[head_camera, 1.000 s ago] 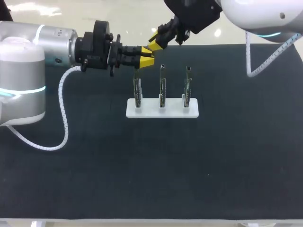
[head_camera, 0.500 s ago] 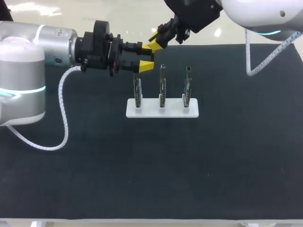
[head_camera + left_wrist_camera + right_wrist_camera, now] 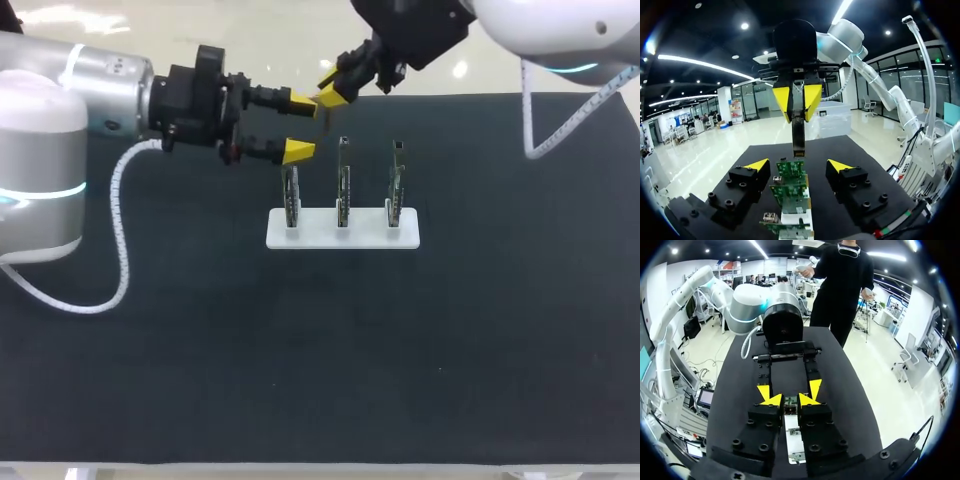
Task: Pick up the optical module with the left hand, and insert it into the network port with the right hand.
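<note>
The optical module [image 3: 798,135] is a slim dark bar hanging down from my right gripper [image 3: 797,102], which is shut on its upper end. In the right wrist view the module [image 3: 790,401] shows as a sliver between that gripper's [image 3: 790,400] yellow tips. My left gripper [image 3: 300,125] stands wide open at the back of the table, one tip on each side of the module and clear of it. In the head view my right gripper [image 3: 333,90] sits just behind it. Three upright port boards [image 3: 343,185] stand in a white base [image 3: 343,228] below and in front of both grippers.
The black mat [image 3: 320,350] covers the table, with wide bare room in front of the white base. A white coiled cable [image 3: 125,250] hangs from my left arm at the mat's left side. Another cable [image 3: 560,130] drops from my right arm at the back right.
My left gripper's fingers have spread from partly open around the module to wide open, clear of it. The module stays in my right gripper. The left arm has drawn back slightly to the left.
</note>
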`<state>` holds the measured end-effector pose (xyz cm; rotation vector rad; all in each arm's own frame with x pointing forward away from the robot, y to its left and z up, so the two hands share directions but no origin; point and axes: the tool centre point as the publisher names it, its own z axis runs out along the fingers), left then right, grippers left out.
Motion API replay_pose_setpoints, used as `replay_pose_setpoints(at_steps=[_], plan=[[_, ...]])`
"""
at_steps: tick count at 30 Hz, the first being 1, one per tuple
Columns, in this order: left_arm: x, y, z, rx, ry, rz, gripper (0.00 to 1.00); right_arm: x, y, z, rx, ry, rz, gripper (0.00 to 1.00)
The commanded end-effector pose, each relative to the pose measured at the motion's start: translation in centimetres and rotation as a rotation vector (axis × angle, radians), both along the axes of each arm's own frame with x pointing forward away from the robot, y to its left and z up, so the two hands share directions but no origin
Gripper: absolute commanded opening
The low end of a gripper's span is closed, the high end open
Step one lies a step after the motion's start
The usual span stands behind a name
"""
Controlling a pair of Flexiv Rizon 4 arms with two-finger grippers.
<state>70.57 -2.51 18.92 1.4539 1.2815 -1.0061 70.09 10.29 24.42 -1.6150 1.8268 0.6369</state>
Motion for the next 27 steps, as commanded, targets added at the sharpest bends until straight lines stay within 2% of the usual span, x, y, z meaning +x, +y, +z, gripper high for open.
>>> replay_pose_setpoints(at_steps=[1,5,13,27], plan=[[-1.2,1.8,1.1,0.072,-0.001,0.032,1.0,0.2,-0.1,0.0,0.001,0.002,0.006,0.0],[-1.1,3.4,1.4,0.142,0.001,0.039,1.0,0.2,-0.1,0.0,0.001,0.001,0.006,0.0],[-0.8,6.2,1.6,0.227,0.006,0.026,1.0,0.3,-0.4,0.1,0.001,0.002,0.016,0.0],[-1.2,9.3,2.7,0.278,0.038,-0.035,1.0,0.8,-0.8,0.2,-0.004,-0.004,0.034,0.0]])
